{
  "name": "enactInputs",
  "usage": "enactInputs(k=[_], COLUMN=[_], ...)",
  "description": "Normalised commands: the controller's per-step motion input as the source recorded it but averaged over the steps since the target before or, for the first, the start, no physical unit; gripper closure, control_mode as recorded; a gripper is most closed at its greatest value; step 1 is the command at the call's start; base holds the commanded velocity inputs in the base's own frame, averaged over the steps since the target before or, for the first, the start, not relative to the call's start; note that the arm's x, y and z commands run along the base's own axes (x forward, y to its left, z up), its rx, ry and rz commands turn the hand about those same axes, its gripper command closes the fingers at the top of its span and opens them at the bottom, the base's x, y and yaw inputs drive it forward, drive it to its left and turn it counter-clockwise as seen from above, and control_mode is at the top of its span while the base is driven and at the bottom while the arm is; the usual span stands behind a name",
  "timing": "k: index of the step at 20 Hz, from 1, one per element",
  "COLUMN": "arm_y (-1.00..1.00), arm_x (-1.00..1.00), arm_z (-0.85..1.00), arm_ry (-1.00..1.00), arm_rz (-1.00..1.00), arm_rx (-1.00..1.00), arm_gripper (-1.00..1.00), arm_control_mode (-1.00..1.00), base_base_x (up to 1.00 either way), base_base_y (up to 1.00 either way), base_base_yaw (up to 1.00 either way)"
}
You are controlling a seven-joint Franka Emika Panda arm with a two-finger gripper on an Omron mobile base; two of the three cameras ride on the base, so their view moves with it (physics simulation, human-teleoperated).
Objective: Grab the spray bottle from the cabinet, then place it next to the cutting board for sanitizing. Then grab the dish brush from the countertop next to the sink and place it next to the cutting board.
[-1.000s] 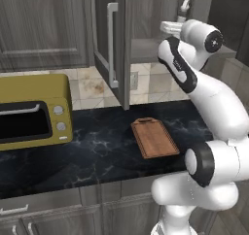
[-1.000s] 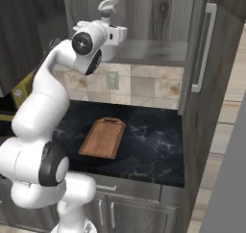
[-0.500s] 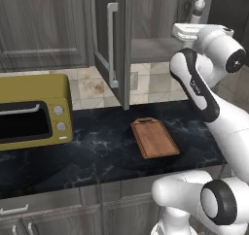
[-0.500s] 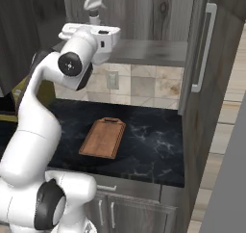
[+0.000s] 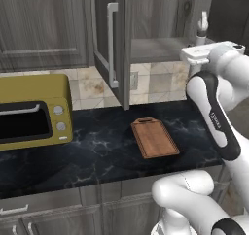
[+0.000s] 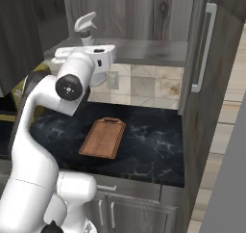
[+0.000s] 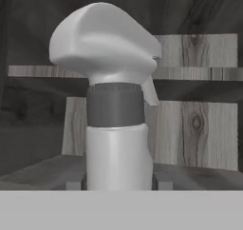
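Up at the cabinet [image 6: 144,20] shelf, I'm pulling back now, claw [image 7: 118,184] half-closed gripping the spray bottle [image 7: 116,96], so it's finally coming out.

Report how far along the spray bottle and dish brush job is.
Done: the cabinet door stands open. In hand: the gripper is at the spray bottle, a dark finger tip on each side of its body; it looks gripped, though I cannot confirm that, out in front of the cabinet shelf. Left: setting it next to the cutting board, which lies alone on the countertop, then the whole brush step.
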Motion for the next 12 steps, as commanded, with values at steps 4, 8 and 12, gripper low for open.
enactInputs(k=[4,8,12], arm_y=[-0.11,-0.04,-0.06], arm_x=[-0.41,-0.06,0.08], arm_z=[-0.56,-0.77,-0.59], arm_ry=[0.0,-0.01,0.0], arm_rz=[0.07,0.08,0.06], arm_rx=[-0.01,0.0,0.0], arm_gripper=[1.0,1.0,1.0], arm_control_mode=[-1.0,-1.0,-1.0], base_base_x=[0.0,0.0,0.0], base_base_y=[0.0,0.0,0.0], base_base_yaw=[0.0,0.0,0.0])
